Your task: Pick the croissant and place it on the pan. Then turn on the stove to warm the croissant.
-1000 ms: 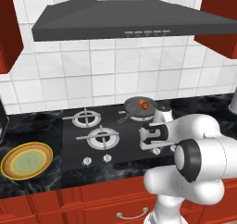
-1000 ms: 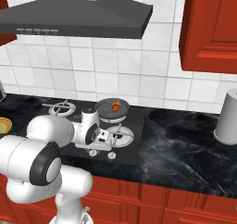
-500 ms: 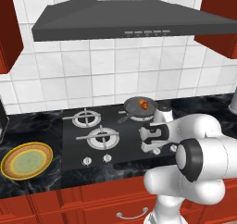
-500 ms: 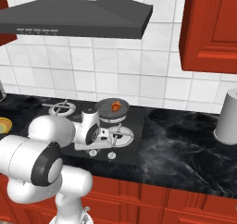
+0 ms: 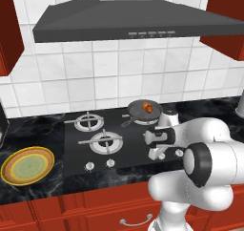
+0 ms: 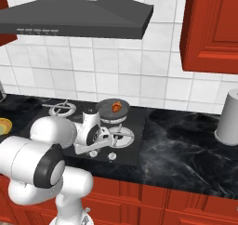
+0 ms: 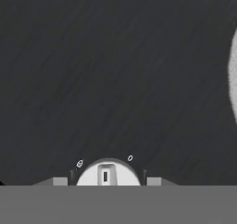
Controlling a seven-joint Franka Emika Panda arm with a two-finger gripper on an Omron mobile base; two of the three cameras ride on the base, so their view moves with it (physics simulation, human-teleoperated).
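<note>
Croissant point(image 5: 148, 108) already lies in the pan point(image 5: 141, 110) on the rear burner, upper centre of frame, so only lighting the stove point(image 5: 114, 141) remains; the claw point(image 7: 107, 181), open over a silver knob point(image 7: 107, 174) at the stove's front edge, sits below-right of the pan.

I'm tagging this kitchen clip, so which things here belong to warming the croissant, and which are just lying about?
Belong to the job:
croissant, lying in the pan
pan, on a back burner
stove
knob, gripper open above it

Just lying about:
yellow-rimmed plate
range hood
grey canister
</note>
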